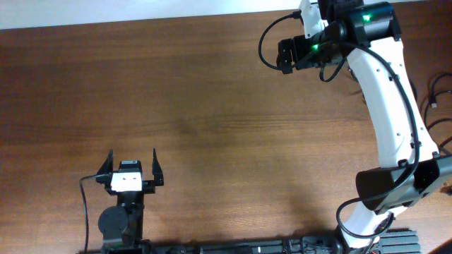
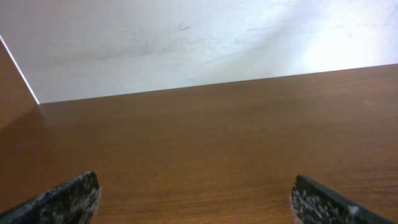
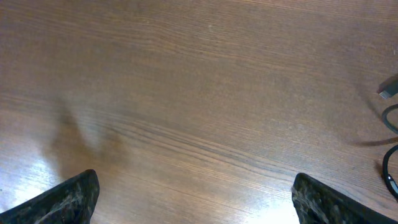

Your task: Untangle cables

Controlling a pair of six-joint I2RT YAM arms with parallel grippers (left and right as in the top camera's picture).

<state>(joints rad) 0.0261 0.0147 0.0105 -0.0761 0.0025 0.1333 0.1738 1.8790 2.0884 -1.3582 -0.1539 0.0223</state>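
Observation:
The cables show only in part: thin black cords lie at the table's far right edge in the overhead view (image 1: 432,93). A loop and a small plug show at the right edge of the right wrist view (image 3: 389,115). My right gripper (image 1: 284,56) hangs above the back right of the table, left of the cables, open and empty (image 3: 196,199). My left gripper (image 1: 132,168) is near the front left, open and empty (image 2: 196,202), far from the cables. Most of the cables are out of view.
The brown wooden table (image 1: 212,120) ends at a white wall along its far edge (image 2: 186,50). The right arm's white links (image 1: 388,113) stand over the right side. A black base strip (image 1: 268,247) runs along the front edge.

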